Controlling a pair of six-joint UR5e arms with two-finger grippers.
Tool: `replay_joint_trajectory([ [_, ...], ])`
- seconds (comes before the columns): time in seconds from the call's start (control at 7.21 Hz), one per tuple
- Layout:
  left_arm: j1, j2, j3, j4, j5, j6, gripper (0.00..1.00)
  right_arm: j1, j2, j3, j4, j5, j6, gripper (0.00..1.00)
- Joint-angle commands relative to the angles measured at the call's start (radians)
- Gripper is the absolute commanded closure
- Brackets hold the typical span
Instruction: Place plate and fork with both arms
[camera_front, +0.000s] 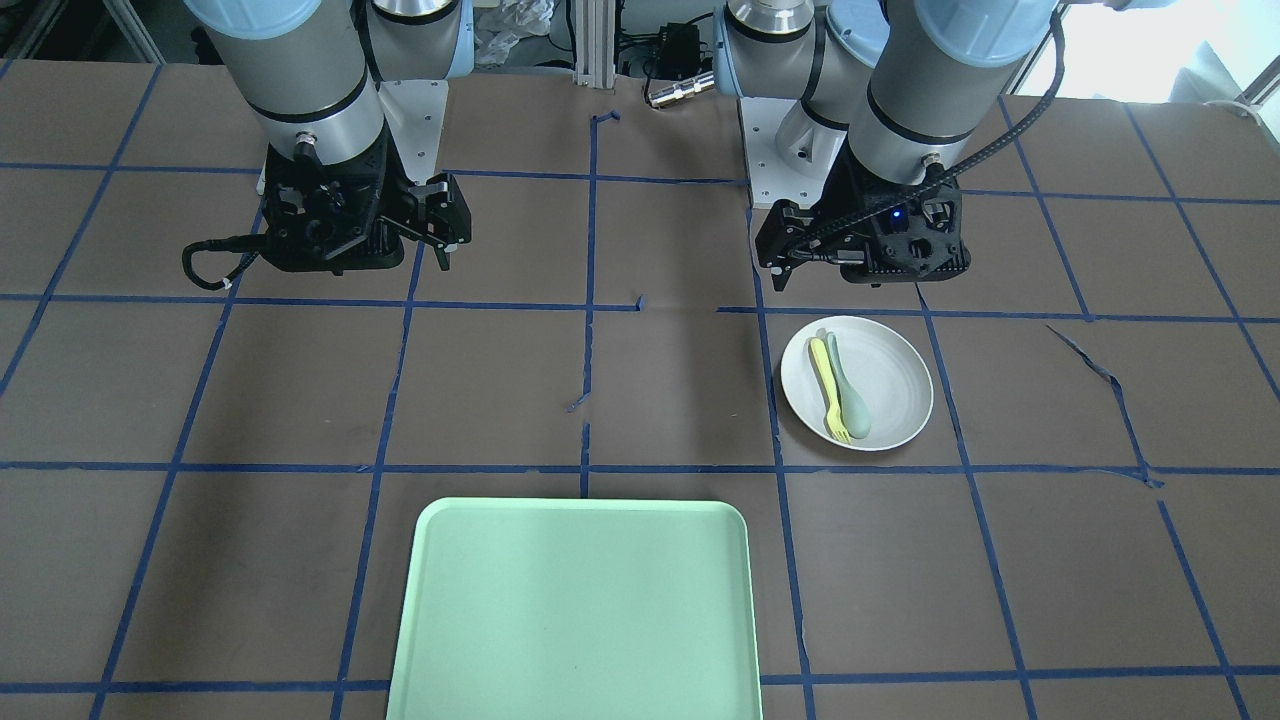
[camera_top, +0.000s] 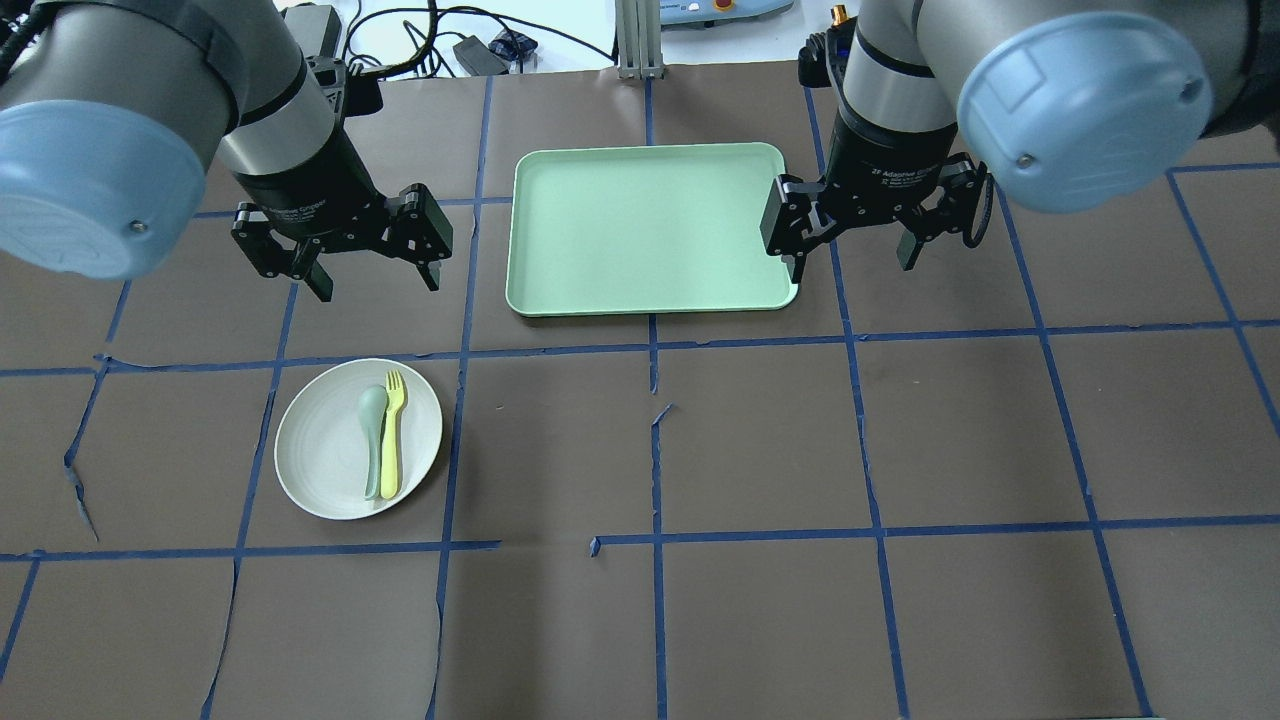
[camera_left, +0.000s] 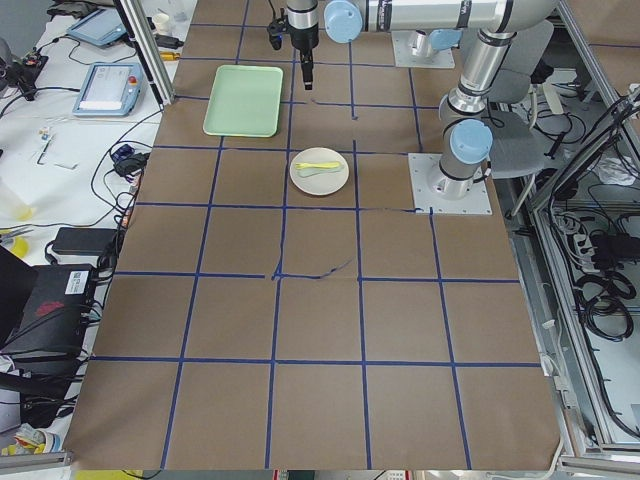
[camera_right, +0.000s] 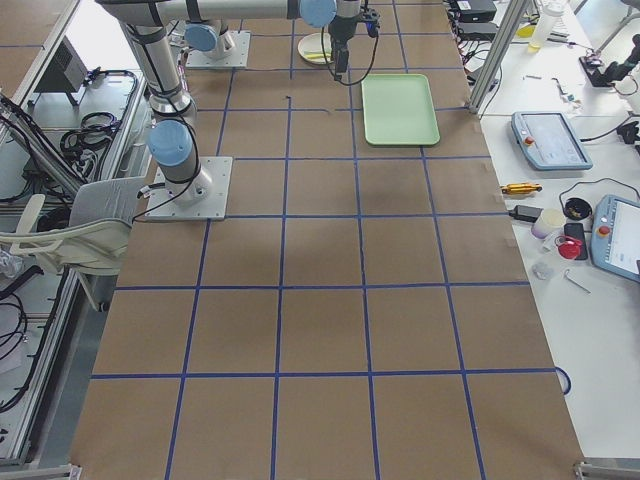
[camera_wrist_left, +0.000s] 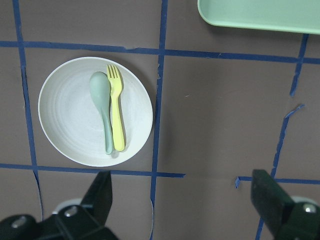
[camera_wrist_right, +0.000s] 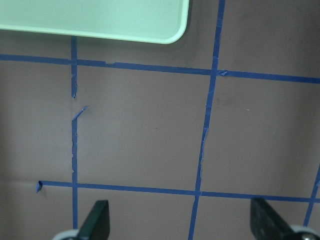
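The off-white plate (camera_top: 320, 445) lies on the brown table, on the robot's left side. The pale-yellow fork (camera_top: 391, 435) lies in it beside a grey-green spoon (camera_top: 372, 430). The left wrist view shows the plate (camera_wrist_left: 70, 120), the fork (camera_wrist_left: 117, 115) and the spoon (camera_wrist_left: 102, 102). My left gripper (camera_top: 376, 282) is open and empty, hovering high above the table near the plate. My right gripper (camera_top: 852, 266) is open and empty, above the table by the tray's right end. In the front view the plate (camera_front: 895, 380) and the fork (camera_front: 828, 385) lie below the left gripper (camera_front: 785, 255).
A rectangular mint-green tray (camera_top: 650, 230) lies at the table's far middle, between the two grippers; it also shows in the front view (camera_front: 575, 610) and the right wrist view (camera_wrist_right: 90, 17). Blue tape lines grid the brown table cover.
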Motion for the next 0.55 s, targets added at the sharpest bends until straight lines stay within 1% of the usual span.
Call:
replay_joint_trajectory([
  [0.0,0.0,-0.004,-0.001,0.0,-0.003,-0.002,0.0,0.003,0.002,0.01,-0.008,0.001,0.0,0.0],
  [0.42,0.018,-0.001,-0.011,0.001,0.012,0.012,0.0,0.003,0.003,0.008,-0.003,-0.001,-0.009,0.0],
])
